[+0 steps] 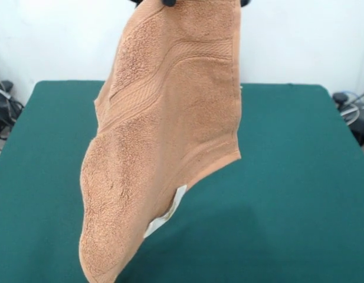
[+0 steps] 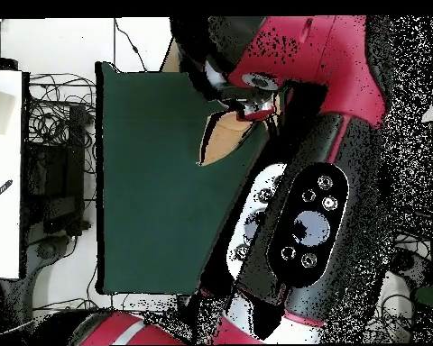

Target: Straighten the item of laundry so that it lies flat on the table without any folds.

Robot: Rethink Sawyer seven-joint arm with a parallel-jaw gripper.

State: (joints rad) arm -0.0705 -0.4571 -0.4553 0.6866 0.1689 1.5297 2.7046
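- My claw (image 1: 205,2) shows only as dark tips at the top edge of the front view, at 12 o'clock. They sit against the towel's upper hem, and the towel hangs from there, so I read the claw as pinching that hem.
- The towel (image 1: 164,135), light orange-tan terry, hangs down in the air over the table (image 1: 299,177). It narrows in its lower part toward 7 o'clock, and its lowest corner runs off the bottom edge of the front view.
- A woven border band (image 1: 152,88) runs slantwise across the upper half of the cloth. A hemmed edge runs down its right side to a pointed corner at about 4 o'clock from the picture's middle.
- A white label (image 1: 167,213) peeks out from behind the lower hem. It is partly folded under, and I can read no writing or mark on it.
- In the overhead view my red and black arm (image 2: 301,180) covers most of the table's right part. Only a tan wedge of towel (image 2: 222,144) shows beside it, above the dark green cloth.
- Beyond the table's left edge in that view lie tangled black cables (image 2: 53,135) on a pale floor, and a white surface (image 2: 4,171) at 9 o'clock.
- In the front view, dark gear and cords sit at both side edges, past the table's corners.
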